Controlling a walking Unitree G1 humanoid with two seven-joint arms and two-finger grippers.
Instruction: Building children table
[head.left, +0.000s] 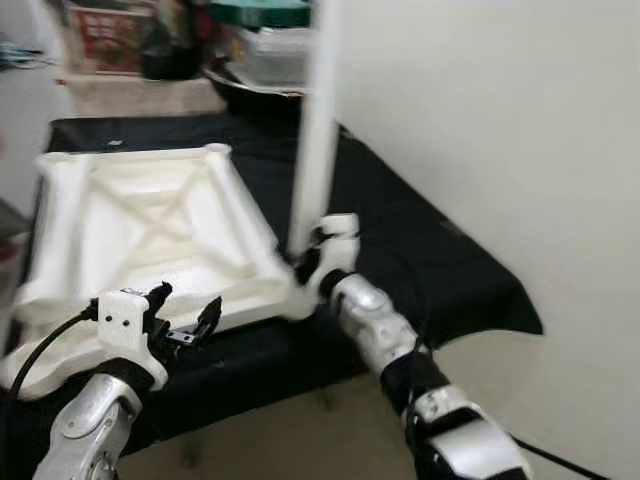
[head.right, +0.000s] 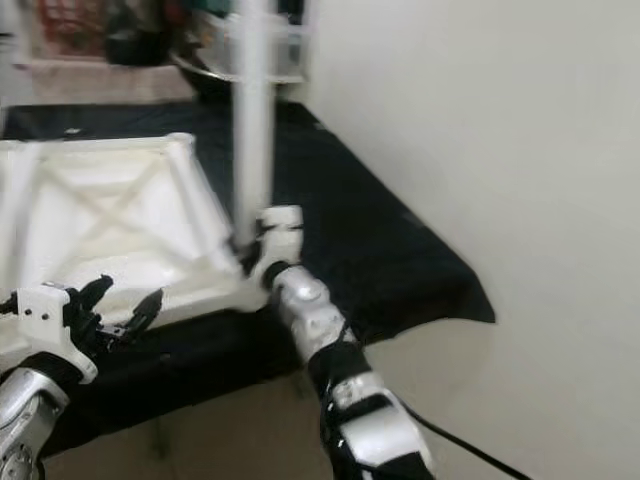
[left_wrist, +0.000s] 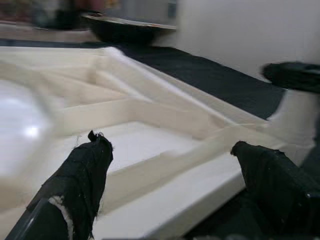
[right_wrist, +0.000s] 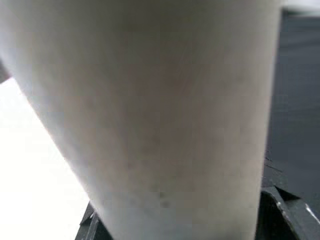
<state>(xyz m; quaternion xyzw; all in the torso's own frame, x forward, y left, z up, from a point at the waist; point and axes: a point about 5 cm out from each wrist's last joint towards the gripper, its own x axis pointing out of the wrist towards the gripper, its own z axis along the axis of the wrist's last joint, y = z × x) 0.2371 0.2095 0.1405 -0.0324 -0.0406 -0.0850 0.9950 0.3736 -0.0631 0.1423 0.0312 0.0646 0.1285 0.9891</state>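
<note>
Tabletop (head.left: 150, 235) lies upside down on the black table (head.left: 420, 250); right claw (head.left: 318, 255) grips the upright leg (head.left: 318, 130) at its near-right corner. Keep it plumb. Left claw (head.left: 185, 315) hovers released.

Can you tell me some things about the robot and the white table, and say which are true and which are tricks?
1. The white tabletop lies upside down on a black cloth. True.
2. The right gripper is at the bottom of the white table leg. True.
3. The table leg is lying flat on the floor. False: it stands upright at the tabletop's corner.
4. The left gripper is holding a red cup. False: its fingers are open and hold nothing, near the tabletop's front edge.
5. A dark bowl sits behind the tabletop. True.
</note>
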